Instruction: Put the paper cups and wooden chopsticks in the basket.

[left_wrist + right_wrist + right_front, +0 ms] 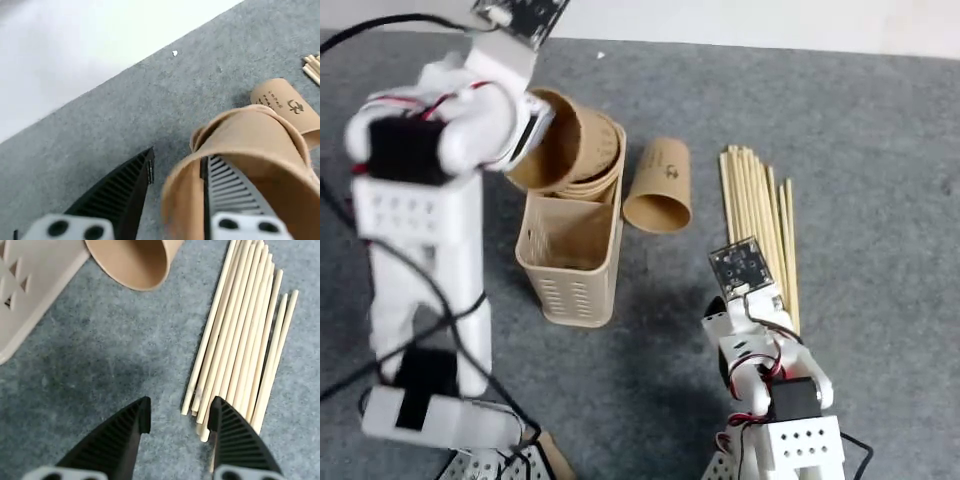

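My left jaws are apart around the wall of the paper cup (240, 135) above the basket (570, 295), so it may fall into the basket.

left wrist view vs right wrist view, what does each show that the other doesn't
Left wrist only: the left pincer, open, one finger inside a paper cup, and a white surface beyond the mat. Right wrist only: the open right pincer and a basket corner. Both: the lying paper cup, the chopsticks and the grey mat.
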`<state>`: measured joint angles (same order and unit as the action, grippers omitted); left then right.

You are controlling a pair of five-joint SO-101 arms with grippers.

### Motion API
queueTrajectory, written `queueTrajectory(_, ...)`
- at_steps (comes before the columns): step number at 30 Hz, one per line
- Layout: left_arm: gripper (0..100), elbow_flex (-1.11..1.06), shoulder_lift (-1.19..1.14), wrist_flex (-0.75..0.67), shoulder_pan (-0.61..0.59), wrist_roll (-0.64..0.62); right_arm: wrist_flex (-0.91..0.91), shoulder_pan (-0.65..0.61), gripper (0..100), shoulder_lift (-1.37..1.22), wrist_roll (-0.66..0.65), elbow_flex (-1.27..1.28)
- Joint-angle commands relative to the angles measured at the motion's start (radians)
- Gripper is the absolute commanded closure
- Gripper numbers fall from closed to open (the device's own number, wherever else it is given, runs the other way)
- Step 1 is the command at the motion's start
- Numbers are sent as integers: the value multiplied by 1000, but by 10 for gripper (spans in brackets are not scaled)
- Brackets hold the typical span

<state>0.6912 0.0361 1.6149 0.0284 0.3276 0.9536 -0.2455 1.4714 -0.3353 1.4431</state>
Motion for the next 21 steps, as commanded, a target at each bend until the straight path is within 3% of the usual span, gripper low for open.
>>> queueTrajectory(1,819,31,-81,-86,19,-9,-15,1,800,10,-2,-2)
queueTrajectory(11,819,108,-81,-124,38,-51,-16,-50,800,10,-2,22)
queueTrajectory(15,819,183,-13,-114,-58,-115,-58,-48,800,2,-5,24)
queueTrajectory(21,819,257,114,132,-272,-166,-93,-54,796,-4,-40,-30)
